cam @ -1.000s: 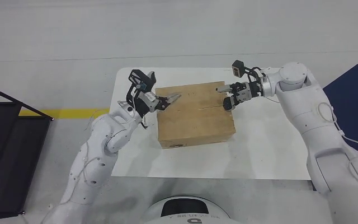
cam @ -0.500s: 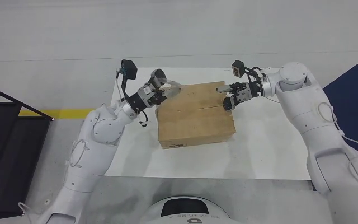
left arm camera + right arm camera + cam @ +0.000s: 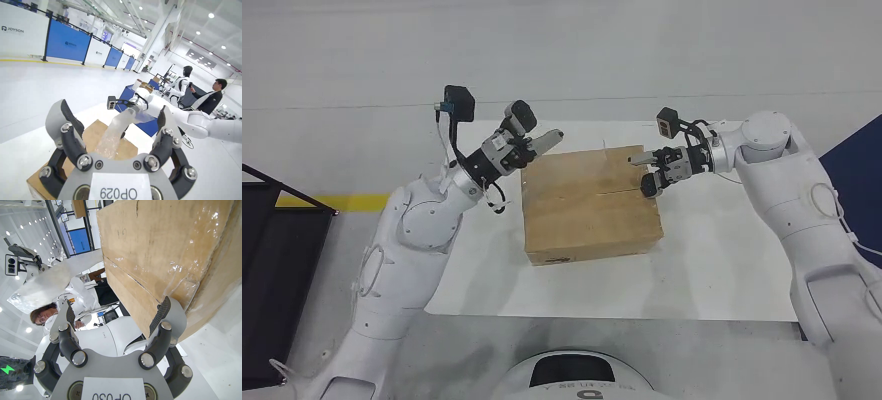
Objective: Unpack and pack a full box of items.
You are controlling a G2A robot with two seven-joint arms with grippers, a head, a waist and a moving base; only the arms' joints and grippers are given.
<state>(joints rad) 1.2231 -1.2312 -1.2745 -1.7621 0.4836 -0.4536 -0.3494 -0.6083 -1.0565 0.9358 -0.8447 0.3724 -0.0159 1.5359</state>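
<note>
A closed brown cardboard box (image 3: pixel 587 205) with a taped centre seam stands on the white table (image 3: pixel 712 260). My left gripper (image 3: pixel 542 140) hangs open above the box's far left corner. In the left wrist view a strip of clear tape (image 3: pixel 111 136) runs up between the spread fingers (image 3: pixel 64 113), over the box (image 3: pixel 94 130); no finger pinches it. My right gripper (image 3: pixel 646 172) is open at the far right edge of the box. One of its pads (image 3: pixel 160 315) rests against the box (image 3: pixel 160 247) beside the seam. The loose tape (image 3: pixel 56 275) shows there too.
White table surface lies free to the right of the box and in front of it. A black rack (image 3: pixel 262 260) stands on the floor at the left. A yellow floor line (image 3: pixel 362 201) runs left of the table, and a blue panel (image 3: pixel 857 150) is at the right.
My left gripper has lifted off the box's top and swung up toward the far left, with the tape strip trailing between its fingers. The right arm has not moved.
</note>
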